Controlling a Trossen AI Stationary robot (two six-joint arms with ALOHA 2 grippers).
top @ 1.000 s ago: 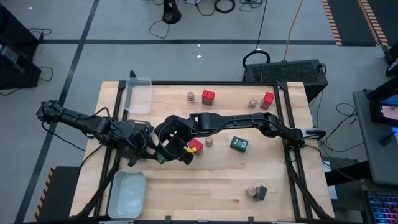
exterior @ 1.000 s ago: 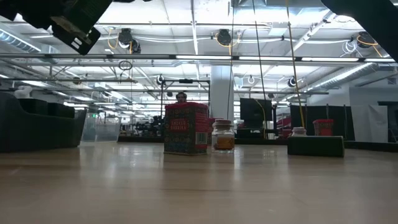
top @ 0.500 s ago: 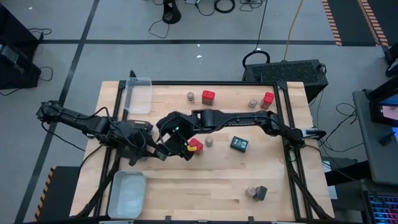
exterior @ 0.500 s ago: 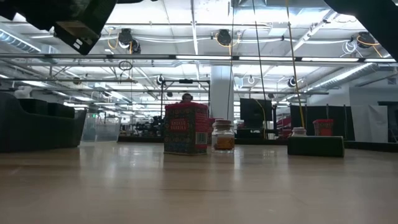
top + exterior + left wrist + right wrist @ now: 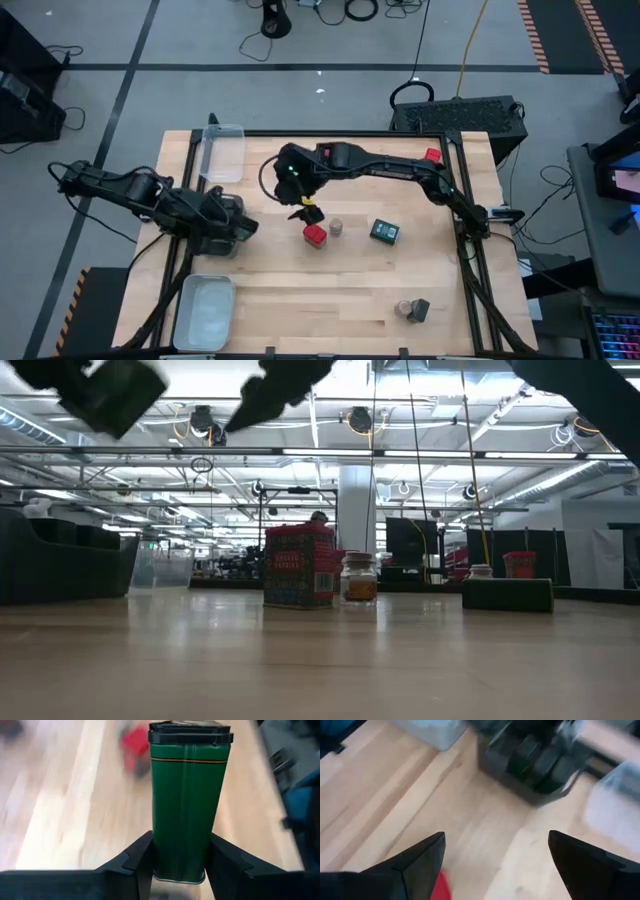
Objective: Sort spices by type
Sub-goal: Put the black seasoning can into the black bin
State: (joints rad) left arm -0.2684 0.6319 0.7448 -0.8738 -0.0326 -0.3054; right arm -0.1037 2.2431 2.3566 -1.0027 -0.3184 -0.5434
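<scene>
My left gripper (image 5: pixel 238 226) hangs over the table's left part, shut on a dark green tin (image 5: pixel 187 805). My right gripper (image 5: pixel 303 207) stands open above the table's middle, just on the far side of a red tin (image 5: pixel 315 236) that stands on its base next to a tan-lidded jar (image 5: pixel 337 228). In the right wrist view the fingers (image 5: pixel 420 860) are wide apart with nothing between them, and the red tin's edge (image 5: pixel 442 887) shows below. A dark tin (image 5: pixel 385 231) lies right of the jar. My left gripper pinches the green tin's two opposite sides near its bottom end (image 5: pixel 177 865) between its two fingers. The fingers lie across the tin, whose black lid end (image 5: pixel 190 732) points toward the wrist camera. The tin slants down and is clear of the table.
A clear tray (image 5: pixel 222 152) sits at the far left corner and a pale tray (image 5: pixel 205 312) at the near left. Another red tin (image 5: pixel 432 155) stands at the far right. A jar (image 5: pixel 404 309) and a dark tin (image 5: pixel 419 309) stand near the front right.
My right gripper has drawn away from the red tin toward the table's far edge, turning as it went; the red tin stays standing where it was. My left gripper has risen a little with the green tin and tipped.
</scene>
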